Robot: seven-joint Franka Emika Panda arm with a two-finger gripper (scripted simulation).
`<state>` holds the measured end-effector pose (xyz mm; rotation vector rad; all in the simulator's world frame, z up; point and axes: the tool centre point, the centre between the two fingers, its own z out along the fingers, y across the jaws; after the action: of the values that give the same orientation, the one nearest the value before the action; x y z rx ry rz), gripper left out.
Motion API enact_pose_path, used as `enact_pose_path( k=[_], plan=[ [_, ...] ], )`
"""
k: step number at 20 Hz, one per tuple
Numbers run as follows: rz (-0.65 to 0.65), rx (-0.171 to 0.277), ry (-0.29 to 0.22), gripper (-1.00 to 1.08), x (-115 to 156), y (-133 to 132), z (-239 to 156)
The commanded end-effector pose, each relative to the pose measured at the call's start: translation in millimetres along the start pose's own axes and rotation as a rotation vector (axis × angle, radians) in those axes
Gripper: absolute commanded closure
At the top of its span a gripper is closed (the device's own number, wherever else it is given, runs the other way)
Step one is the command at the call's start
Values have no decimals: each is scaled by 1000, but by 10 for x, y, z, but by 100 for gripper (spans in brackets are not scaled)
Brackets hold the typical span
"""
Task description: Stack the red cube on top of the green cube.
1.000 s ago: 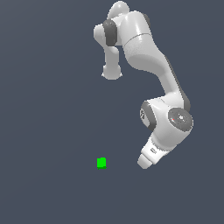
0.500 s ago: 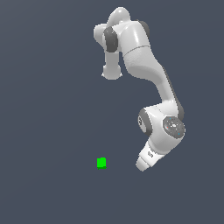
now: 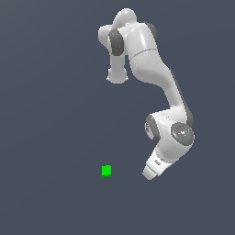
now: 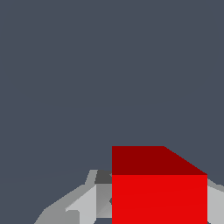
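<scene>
Gripper (image 4: 159, 205) pressed against the red cube (image 4: 159, 197), seemingly clamped on it from both sides in the wrist view. Beside the arm's tip, green cube (image 3: 106, 170) apart, toward the exterior view's left; red cube unseen there.

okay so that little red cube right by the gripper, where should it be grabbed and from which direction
Grip the red cube across two opposite flat side faces, near mid-height, leaving its underside free for setting on the green cube. Its plain square shape gives parallel faces that suit the jaws. Coming straight along the gripper's own axis looks best, since the wrist view already shows the cube close between the grey fingers.
</scene>
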<state>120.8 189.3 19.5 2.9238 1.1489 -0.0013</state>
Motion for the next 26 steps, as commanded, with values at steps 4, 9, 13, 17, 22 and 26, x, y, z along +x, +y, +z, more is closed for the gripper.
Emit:
enact_pose_path(
  k=[4,9,13,17,22,26],
  plan=[
    [0,0,1,108,2,2,-5],
    [0,0,0,108,-4,1,-42],
    [0,0,0,108,-9,-1,-183],
    [0,0,0,108,-12,-2,-447],
    [0,-1,1,108,-15,-6,-790],
    [0,-1,1,108,-13,-6,-951]
  ],
)
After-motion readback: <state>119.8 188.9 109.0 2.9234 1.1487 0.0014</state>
